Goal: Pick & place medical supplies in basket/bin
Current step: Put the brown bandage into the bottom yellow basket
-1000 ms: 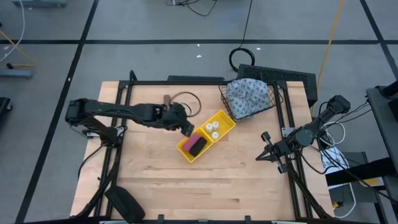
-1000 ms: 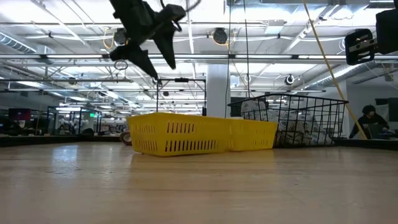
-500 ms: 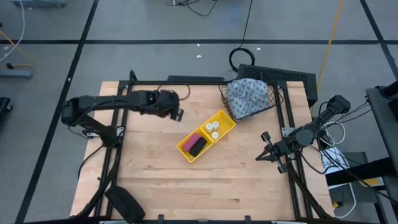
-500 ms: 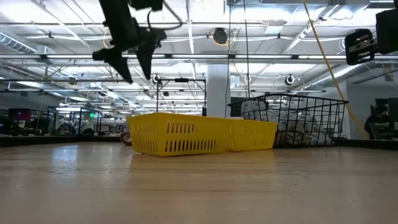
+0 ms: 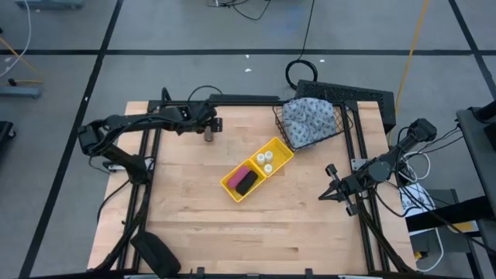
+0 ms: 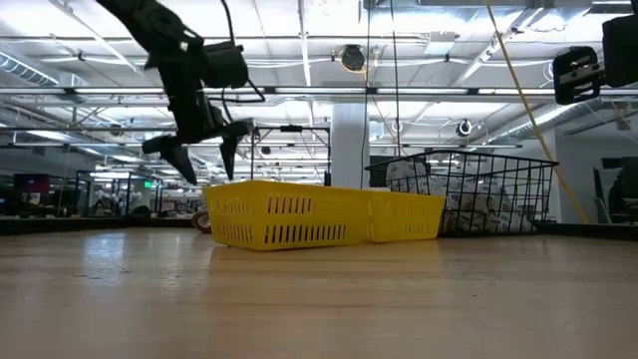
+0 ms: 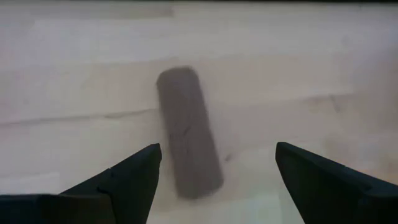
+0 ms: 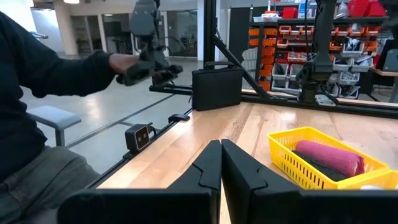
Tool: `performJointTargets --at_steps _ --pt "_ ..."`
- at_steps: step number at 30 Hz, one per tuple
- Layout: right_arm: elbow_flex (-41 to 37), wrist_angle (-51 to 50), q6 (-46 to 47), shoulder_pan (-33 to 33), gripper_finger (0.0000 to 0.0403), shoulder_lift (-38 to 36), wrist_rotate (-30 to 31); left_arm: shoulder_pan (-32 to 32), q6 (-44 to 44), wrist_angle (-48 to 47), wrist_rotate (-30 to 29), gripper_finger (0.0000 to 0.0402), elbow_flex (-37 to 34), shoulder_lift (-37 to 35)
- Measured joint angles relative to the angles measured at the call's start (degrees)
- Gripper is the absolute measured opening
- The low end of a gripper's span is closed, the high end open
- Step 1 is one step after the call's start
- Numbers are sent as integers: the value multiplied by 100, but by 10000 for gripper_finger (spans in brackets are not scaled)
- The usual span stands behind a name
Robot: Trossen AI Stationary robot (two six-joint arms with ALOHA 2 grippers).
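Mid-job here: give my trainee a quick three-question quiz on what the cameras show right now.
1. True or false: the left hand is open above the brown cylinder.
2. Which holds the grey-blue cloth bundle? A) the yellow bin B) the wire basket C) bare table
3. Fill in: the pink cylinder lies in the ____ bin.

Key: 1 true; 2 B; 3 yellow.

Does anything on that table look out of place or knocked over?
One thing: a short brown cylinder lies on its side on the bare wood, apart from the yellow bin and the wire basket where the other supplies sit. The left gripper, open, hangs right above it.
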Motion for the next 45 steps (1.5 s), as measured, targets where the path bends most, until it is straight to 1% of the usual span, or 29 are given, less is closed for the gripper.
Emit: performJointTargets --at_steps 3,9,15,19,22,28,34,45 --pt "0 0 2 0 0 0 2 89 -12 370 2 323 -193 147" --pt "-2 0 2 -2 0 0 2 82 -52 402 9 313 -250 654" --pt "0 2 2 -2 0 -2 2 95 -139 518 -5 317 -252 1164" --pt "0 2 0 -2 0 -2 2 93 -142 625 -25 310 -252 1356" --pt "-2 1 2 -1 0 0 2 93 -144 710 -166 303 -252 1402" --pt "-1 0 2 -2 0 0 2 50 -117 943 -661 294 -251 1404" --pt "0 0 0 -2 0 -2 2 -48 179 1200 -721 295 -250 1404" --pt "-2 1 2 -2 0 0 2 -68 97 1049 -721 273 -250 1404"
